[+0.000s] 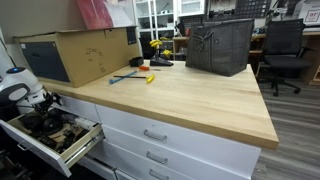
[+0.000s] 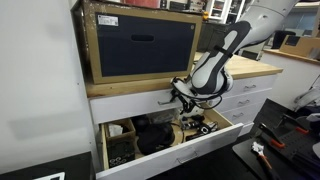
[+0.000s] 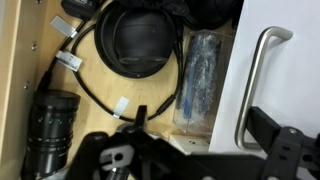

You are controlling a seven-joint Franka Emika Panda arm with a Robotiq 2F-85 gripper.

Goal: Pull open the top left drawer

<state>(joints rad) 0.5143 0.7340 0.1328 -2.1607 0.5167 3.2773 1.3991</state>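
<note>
Open white drawer, black cables and lens inside, tool above.

No text, brand or number can be read in any view. The brown cardboard box on the wooden worktop bears faint marks too small to make out. The small white tags on the black cable and the clear plastic packet's bluish print are blurred.
</note>
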